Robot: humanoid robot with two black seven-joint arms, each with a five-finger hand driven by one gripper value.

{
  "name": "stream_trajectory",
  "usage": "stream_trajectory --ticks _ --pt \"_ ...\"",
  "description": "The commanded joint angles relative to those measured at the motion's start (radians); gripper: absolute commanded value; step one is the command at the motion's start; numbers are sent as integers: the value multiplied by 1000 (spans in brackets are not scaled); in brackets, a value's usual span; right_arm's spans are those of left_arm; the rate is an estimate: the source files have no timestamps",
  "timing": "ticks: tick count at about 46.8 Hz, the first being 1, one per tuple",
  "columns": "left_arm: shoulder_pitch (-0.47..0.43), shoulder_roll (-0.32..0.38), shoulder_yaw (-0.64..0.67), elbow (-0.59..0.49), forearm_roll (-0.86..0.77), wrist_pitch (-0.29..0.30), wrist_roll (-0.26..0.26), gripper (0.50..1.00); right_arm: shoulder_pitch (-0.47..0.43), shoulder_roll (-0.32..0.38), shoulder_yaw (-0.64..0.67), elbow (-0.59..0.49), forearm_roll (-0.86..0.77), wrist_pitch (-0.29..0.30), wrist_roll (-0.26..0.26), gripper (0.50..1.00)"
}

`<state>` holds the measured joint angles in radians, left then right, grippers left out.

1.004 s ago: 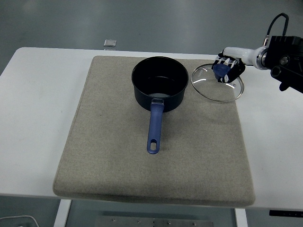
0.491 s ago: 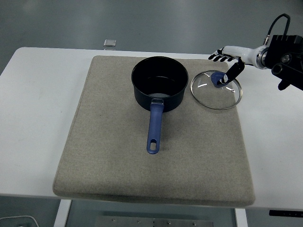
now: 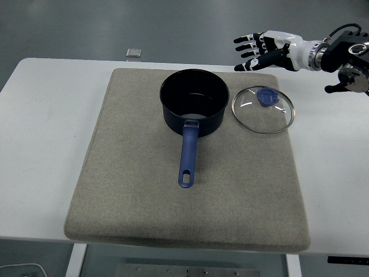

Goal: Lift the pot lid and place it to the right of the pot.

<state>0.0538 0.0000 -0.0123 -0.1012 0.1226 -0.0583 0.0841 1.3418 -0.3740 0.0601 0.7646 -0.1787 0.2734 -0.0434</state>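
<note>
A dark blue pot with a long blue handle stands uncovered on a grey mat in the middle of the table. The glass lid with a blue knob lies flat on the mat just right of the pot, apart from it. My right hand is open with fingers spread, raised above and behind the lid, holding nothing. The left arm is out of view.
The mat covers most of the white table. A small grey square object lies at the table's far edge, behind the pot.
My right hand let go of the lid's knob, opened, and rose up and back away from it. The lid settled flat on the mat right of the pot.
</note>
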Motion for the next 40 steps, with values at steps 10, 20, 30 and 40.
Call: stream_trajectory --ticks 10,20,30,40 --pt "0 0 0 0 0 0 0 1000 -75 38 115 -7 323 -2 -1 903" --pt "0 0 0 0 0 0 0 1000 -151 55 218 -7 470 -2 3 901" --pt "1 0 0 0 0 0 0 1000 -173 83 236 -33 481 -2 13 903" --pt "0 0 0 0 0 0 0 1000 -182 84 238 -33 469 9 13 903"
